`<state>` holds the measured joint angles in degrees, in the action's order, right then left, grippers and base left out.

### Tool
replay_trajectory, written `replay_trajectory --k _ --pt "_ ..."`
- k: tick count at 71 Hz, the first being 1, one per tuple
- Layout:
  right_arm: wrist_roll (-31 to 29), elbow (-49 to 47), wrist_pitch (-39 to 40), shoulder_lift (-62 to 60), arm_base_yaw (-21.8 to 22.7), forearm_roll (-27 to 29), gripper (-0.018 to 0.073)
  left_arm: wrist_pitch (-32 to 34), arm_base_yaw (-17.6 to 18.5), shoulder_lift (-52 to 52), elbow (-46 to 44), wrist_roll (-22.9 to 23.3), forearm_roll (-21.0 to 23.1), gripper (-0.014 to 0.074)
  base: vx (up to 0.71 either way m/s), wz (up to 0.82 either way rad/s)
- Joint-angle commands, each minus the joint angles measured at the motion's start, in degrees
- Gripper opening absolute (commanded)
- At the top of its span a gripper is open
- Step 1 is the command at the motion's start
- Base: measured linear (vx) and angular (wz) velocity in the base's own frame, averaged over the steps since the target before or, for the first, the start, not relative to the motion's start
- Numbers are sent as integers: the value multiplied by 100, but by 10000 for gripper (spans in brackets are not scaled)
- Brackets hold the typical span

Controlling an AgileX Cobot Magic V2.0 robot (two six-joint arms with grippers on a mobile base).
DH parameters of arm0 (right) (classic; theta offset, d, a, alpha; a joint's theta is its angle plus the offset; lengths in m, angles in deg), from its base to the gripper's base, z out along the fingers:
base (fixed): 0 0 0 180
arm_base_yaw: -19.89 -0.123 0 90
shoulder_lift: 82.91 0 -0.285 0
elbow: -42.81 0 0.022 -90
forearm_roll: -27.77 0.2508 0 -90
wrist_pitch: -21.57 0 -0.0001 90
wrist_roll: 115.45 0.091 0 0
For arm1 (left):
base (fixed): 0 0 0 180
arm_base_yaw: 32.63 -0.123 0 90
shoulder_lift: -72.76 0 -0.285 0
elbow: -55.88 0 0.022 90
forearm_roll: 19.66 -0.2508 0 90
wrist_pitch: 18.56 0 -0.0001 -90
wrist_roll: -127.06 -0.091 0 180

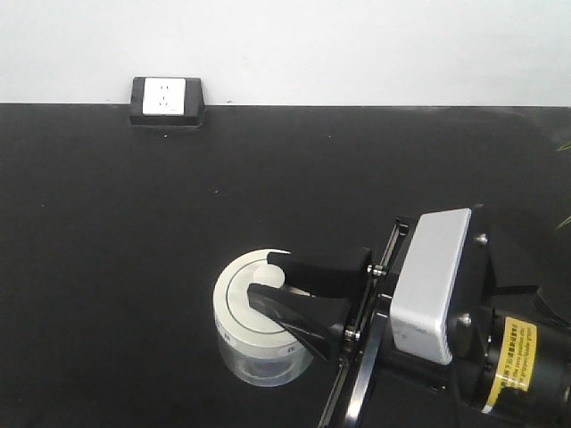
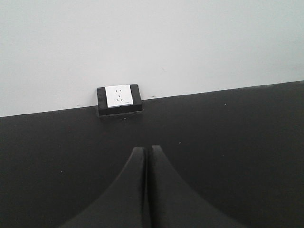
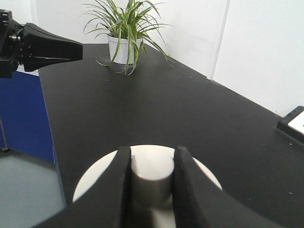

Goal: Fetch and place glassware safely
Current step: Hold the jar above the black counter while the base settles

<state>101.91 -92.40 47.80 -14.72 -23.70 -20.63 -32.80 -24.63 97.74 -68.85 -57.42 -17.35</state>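
Nearest the right wrist camera, two black fingers (image 3: 121, 190) of the right gripper (image 3: 153, 152) flank the knob (image 3: 152, 178) of a cream-white lid (image 3: 95, 180). The knob fills the gap between them, and the jaws are clamped on it. From this view the fingers hide most of the lid, and the glass beneath it cannot be seen.

The front view shows the glass jar (image 1: 259, 361) standing upright on the black table (image 1: 134, 223), towards the near edge and just left of centre. The fingers cover the right part of the lid and jar. Small markings on the lid rim are too small to read. The right arm enters from the lower right and is cut off by the frame. It carries a grey-white housing (image 1: 433, 276) and a yellow label (image 1: 516, 352) whose text is not legible.

The left gripper (image 2: 146, 149) has its jaws together with nothing between them. It points at a black socket box (image 2: 118, 99) standing where the table's far edge meets the white wall (image 2: 190, 47). The fingertips are well apart from the box.

In the right wrist view, the left gripper appears side-on at the upper left. Its base is cut off. A potted plant (image 3: 126, 23) stands at the far end of the table, a blue cabinet (image 3: 23, 114) is to the left, and the socket box is clipped by the right edge.
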Motion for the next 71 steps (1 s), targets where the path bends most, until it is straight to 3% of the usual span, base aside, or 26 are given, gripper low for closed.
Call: replay_trajectory --k 1,71 --pt "-25 -170 444 -129 -13 153 -1 406 37 63 -125 10 40 -7 0 0" --pt "-25 -170 450 -129 -13 153 -1 406 37 63 -125 10 40 -7 0 0"
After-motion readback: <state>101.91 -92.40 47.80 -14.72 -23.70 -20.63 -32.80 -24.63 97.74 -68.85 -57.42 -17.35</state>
